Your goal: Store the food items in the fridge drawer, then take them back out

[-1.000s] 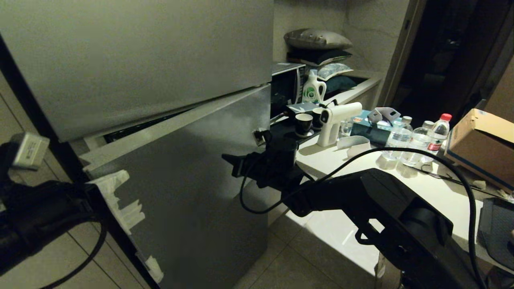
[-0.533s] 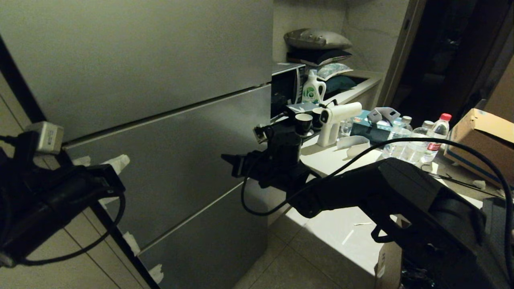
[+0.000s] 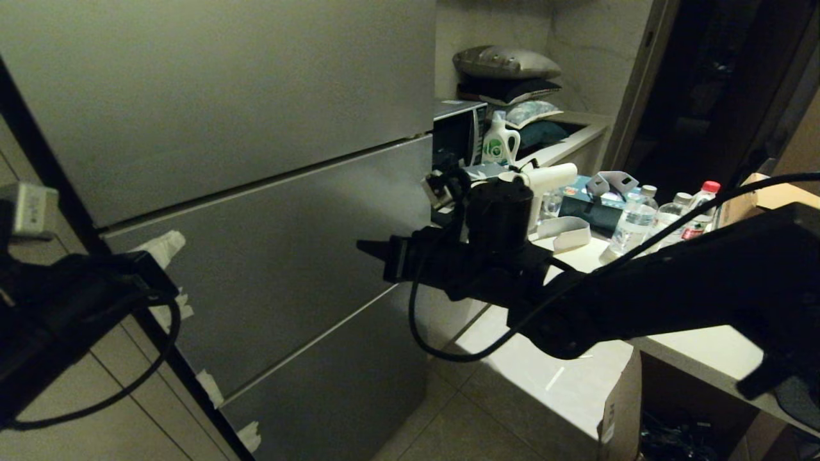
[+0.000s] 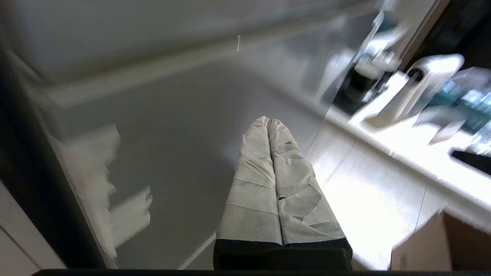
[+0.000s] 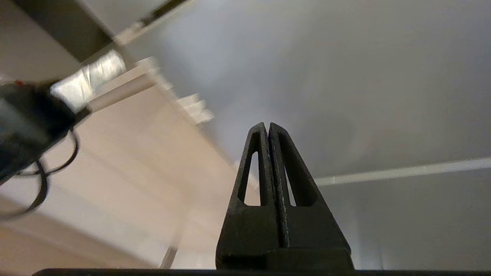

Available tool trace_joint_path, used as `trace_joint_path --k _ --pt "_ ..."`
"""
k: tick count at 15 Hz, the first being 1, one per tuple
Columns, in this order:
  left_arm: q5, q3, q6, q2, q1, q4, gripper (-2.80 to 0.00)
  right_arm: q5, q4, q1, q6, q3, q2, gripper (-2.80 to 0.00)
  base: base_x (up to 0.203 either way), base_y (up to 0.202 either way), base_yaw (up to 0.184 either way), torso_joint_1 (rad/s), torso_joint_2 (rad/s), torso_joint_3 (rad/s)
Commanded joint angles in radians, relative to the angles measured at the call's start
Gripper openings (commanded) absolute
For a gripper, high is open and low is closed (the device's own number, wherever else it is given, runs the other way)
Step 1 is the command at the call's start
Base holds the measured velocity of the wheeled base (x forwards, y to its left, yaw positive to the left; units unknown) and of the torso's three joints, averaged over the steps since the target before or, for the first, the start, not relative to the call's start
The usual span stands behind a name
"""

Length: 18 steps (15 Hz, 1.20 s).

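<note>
From the head view, the fridge [image 3: 256,211] is all closed up: the big top door and the grey fronts under it sit flat, with only thin lines between them. So the fridge drawer is hidden behind those fronts, and the food items cannot be seen anywhere, not in a gripper and not on the bench [image 3: 692,346] at the right. The bench carries water bottles [image 3: 666,221], a white spray gun [image 3: 541,186] and small cups, but no green pepper or orange lump shows there. The right gripper [image 3: 375,250] hangs in the air in front of the fridge, just apart from the grey front, and it is empty. The left gripper sits low at the left edge by the fridge's dark side, and its tips are hard to make out here. In the left wrist view, the left gripper [image 4: 268,122] has its two taped fingers [image 4: 253,184] pressed tight together with nothing between them, pointing at a fridge front. In the right wrist view, the right gripper [image 5: 267,126] is also clenched, black tips touching, holding nothing, aimed at the smooth grey door. My guess is that nothing more can happen until the fridge is opened and the drawer pulled out; whether the food is inside, or already out again somewhere hidden, I cannot tell.
</note>
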Motion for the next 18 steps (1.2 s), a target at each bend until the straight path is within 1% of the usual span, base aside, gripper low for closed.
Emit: trace_joint_path --k 1,2,3,4,6,7,8,9,11,12,14,15,16,17,18 --pt "0.002 0.01 0.001 -0.173 -0.001 0.018 -2.8 -0.015 0.019 0.005 -0.005 0.167 -0.254 -2.8 0.0 0.0 0.0 0.0 0.0 0.0" --pt "0.002 0.01 0.002 -0.236 -0.001 0.052 -2.8 -0.054 0.038 0.005 -0.03 0.239 -0.34 -2.8 0.0 0.0 0.0 0.0 0.0 0.0" --pt "0.003 0.006 0.002 -0.299 -0.001 0.099 -2.8 -0.117 0.053 0.004 -0.07 0.315 -0.418 -2.8 0.0 0.0 0.0 0.0 0.0 0.0" --pt "0.002 0.003 0.002 -0.367 -0.001 0.161 -2.8 -0.195 0.063 0.004 -0.117 0.396 -0.492 -2.8 0.0 0.0 0.0 0.0 0.0 0.0" --pt "-0.001 0.003 0.002 -0.522 -0.001 0.336 -2.8 -0.376 0.073 -0.02 -0.238 0.546 -0.647 -2.8 0.0 0.0 0.0 0.0 0.0 0.0" --pt "-0.003 0.006 0.002 -0.594 -0.002 0.427 -2.8 -0.448 0.075 -0.046 -0.292 0.594 -0.72 -2.8 0.0 0.0 0.0 0.0 0.0 0.0" --pt "-0.004 0.009 0.002 -0.667 -0.002 0.533 -2.8 -0.506 0.08 -0.091 -0.334 0.634 -0.804 -2.8 0.0 0.0 0.0 0.0 0.0 0.0" --pt "-0.005 0.011 0.002 -0.729 -0.002 0.634 -2.8 -0.543 0.092 -0.151 -0.361 0.665 -0.879 -2.8 0.0 0.0 0.0 0.0 0.0 0.0" --pt "-0.006 0.028 0.003 -0.84 -0.002 0.799 -2.8 -0.58 0.162 -0.323 -0.388 0.701 -1.046 -2.8 0.0 0.0 0.0 0.0 0.0 0.0" --pt "-0.005 0.048 0.004 -0.89 -0.002 0.861 -2.8 -0.59 0.234 -0.438 -0.395 0.711 -1.131 -2.8 0.0 0.0 0.0 0.0 0.0 0.0" --pt "0.013 0.094 0.004 -0.965 -0.001 0.932 -2.8 -0.601 0.399 -0.637 -0.405 0.726 -1.299 -2.8 0.0 0.0 0.0 0.0 0.0 0.0" --pt "0.052 0.13 0.01 -0.993 -0.001 0.96 -2.8 -0.602 0.487 -0.724 -0.414 0.74 -1.39 -2.8 0.0 0.0 0.0 0.0 0.0 0.0" --pt "0.08 0.159 0.018 -1.01 -0.001 0.972 -2.8 -0.596 0.558 -0.782 -0.43 0.76 -1.472 -2.8 0.0 0.0 0.0 0.0 0.0 0.0" --pt "0.086 0.193 0.027 -1.032 -0.002 0.975 -2.8 -0.571 0.62 -0.816 -0.46 0.795 -1.561 -2.8 0.0 0.0 0.0 0.0 0.0 0.0" --pt "0.087 0.229 0.061 -1.053 -0.004 0.977 -2.8 -0.523 0.676 -0.838 -0.5 0.851 -1.649 -2.8 0.0 0.0 0.0 0.0 0.0 0.0"
